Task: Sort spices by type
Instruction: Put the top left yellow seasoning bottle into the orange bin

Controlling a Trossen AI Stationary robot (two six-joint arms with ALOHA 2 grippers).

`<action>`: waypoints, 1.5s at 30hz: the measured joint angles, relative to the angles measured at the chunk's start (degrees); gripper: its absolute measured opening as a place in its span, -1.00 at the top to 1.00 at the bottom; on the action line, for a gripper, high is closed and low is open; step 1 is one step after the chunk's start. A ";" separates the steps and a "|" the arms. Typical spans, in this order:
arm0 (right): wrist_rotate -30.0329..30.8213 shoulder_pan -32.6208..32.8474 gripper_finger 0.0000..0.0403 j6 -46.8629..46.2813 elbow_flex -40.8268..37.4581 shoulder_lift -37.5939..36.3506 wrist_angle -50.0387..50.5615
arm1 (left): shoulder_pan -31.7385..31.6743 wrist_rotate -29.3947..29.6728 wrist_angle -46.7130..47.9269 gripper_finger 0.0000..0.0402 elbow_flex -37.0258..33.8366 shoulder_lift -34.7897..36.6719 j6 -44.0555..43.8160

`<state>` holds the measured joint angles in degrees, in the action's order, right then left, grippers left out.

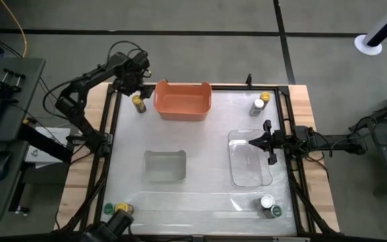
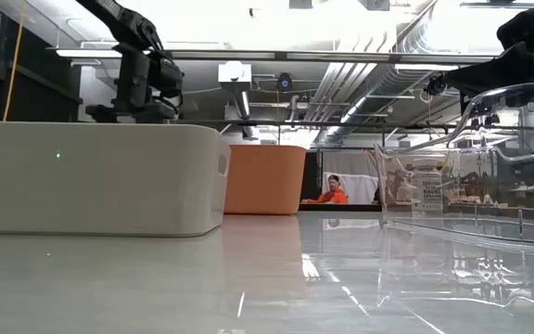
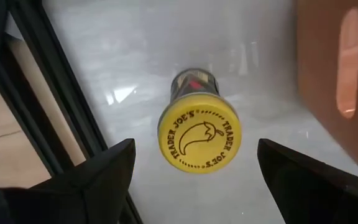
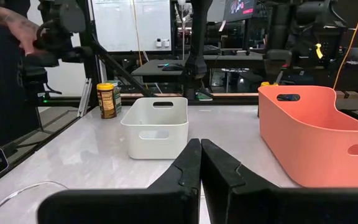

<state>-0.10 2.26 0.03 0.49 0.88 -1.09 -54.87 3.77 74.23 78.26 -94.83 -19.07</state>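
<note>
Our left tool (image 3: 194,171) hovers released, straddling the yellow jar (image 3: 199,137) below; descending off-centre, we could topple it. Right tool (image 4: 201,163) waits clenched.

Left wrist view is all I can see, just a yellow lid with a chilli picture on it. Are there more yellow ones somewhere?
Observer: Yes. Another yellow-lidded jar stands in the table's far right corner, next to a silver-lidded jar.
Operator: What is the other arm doing?
Observer: The right tool is shut and sits over a clear tub on the right side.
Operator: Is there any other tub?
Observer: A white tub sits near the middle of the table, left of the clear one.
</note>
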 joint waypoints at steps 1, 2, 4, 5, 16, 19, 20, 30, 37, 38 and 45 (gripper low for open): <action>0.01 0.00 1.00 -0.02 0.00 -0.01 -0.02 | 0.00 0.13 -0.47 -0.62 0.00 0.17 -0.34; 0.01 0.00 1.00 -0.01 0.00 -0.01 -0.02 | 0.00 0.21 -0.85 -0.62 0.00 0.20 -0.57; 0.00 -0.01 1.00 -0.01 -0.02 0.00 -0.02 | 0.02 0.43 -0.78 -0.62 -0.13 0.16 -0.88; 0.00 0.00 1.00 -0.02 0.00 0.00 -0.02 | 0.02 0.45 -0.83 -0.62 -0.33 0.17 -1.17; 0.00 0.00 1.00 -0.02 -0.02 0.01 -0.02 | 0.02 -0.29 -6.34 -0.62 -6.85 0.16 -6.59; 0.01 -0.01 1.00 -0.02 0.00 0.00 -0.02 | 0.02 -0.30 -8.80 -0.62 -8.14 0.16 -7.73; 0.00 0.00 1.00 -0.02 0.00 -0.02 -0.02 | 0.02 -0.27 -9.11 -0.62 -8.28 0.16 -7.88; 0.00 -0.01 1.00 -0.02 -0.01 -0.01 -0.02 | -0.24 -0.40 -10.85 -0.62 -8.58 0.18 -7.87; 0.02 0.00 1.00 0.00 0.00 0.00 -0.02 | -0.68 0.00 -11.18 -0.62 -12.18 0.16 -8.81; 0.00 0.00 1.00 -0.01 -0.02 0.01 -0.02 | -0.68 0.24 -11.39 -0.62 -12.62 0.16 -8.81; 0.00 -0.02 1.00 -0.02 0.00 -0.02 -0.02 | -0.66 1.52 -14.89 -0.62 -13.33 0.16 -9.49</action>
<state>-0.10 2.24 0.01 0.49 0.86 -1.10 -55.53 5.29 59.33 64.93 -94.67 -28.55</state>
